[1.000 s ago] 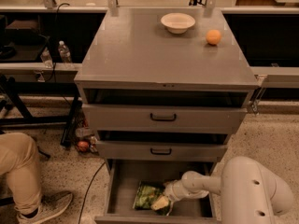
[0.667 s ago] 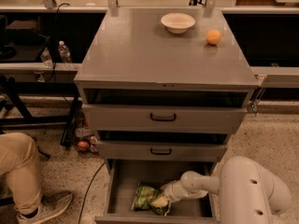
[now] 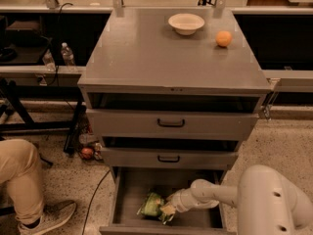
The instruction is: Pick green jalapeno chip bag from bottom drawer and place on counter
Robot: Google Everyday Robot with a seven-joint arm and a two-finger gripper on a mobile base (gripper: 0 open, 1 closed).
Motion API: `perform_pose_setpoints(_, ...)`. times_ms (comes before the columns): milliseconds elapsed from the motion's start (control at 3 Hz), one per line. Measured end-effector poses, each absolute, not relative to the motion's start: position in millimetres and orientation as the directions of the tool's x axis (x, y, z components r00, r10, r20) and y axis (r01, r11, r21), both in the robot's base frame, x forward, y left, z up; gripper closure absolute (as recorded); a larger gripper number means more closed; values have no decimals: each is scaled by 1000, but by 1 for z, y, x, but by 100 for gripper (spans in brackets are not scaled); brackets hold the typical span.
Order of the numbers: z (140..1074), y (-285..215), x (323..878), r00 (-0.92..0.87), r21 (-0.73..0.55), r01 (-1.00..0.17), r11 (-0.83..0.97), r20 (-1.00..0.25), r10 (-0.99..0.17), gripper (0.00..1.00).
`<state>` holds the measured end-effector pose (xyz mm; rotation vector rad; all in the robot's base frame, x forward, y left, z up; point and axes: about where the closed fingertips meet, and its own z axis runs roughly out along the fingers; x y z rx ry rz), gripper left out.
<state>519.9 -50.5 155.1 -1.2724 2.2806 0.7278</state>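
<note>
Green jalapeno chip bag (image 3: 152, 205) lies on the floor of the bottom drawer (image 3: 128, 192), near the drawer's front edge and about mid-width, crinkled, lying a little askew. The drawer is pulled out. My gripper (image 3: 168, 209) is down inside it, at the bag's right end and touching it (whether the jaws are parted or clamped on the foil I cannot tell from here). My arm (image 3: 215, 194) reaches in from the right, low over the drawer's right side, with the pale bulk of my shoulder at the near right corner of the scene. Above, the middle drawer (image 3: 168, 158) and top drawer (image 3: 171, 123) each carry a black handle. The counter (image 3: 156, 58) tops the cabinet; on its far side sit a white bowl (image 3: 186, 23) and, to the right of it and apart, an orange fruit (image 3: 224, 38). Left of the cabinet, two water bottles (image 3: 67, 56) stand on a low shelf. Near left, on the speckled floor, a person's tan trouser leg (image 3: 22, 180) and grey shoe (image 3: 49, 219).
</note>
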Motion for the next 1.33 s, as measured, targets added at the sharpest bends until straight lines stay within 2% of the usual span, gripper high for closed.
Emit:
perform_pose_setpoints(333,211,-56,516,-413,228,-901,369,-708,-572,100)
perform_pose_setpoints(667,285,-101,494,-336,206,-934,292,-785,-520,100)
perform_pose_setpoints(1000,289,-103,492,-332,199,-934,297,-790,-516,100)
perform_pose_setpoints(1333,331,-123,477,-292,134,-932,337,-829,-476,100)
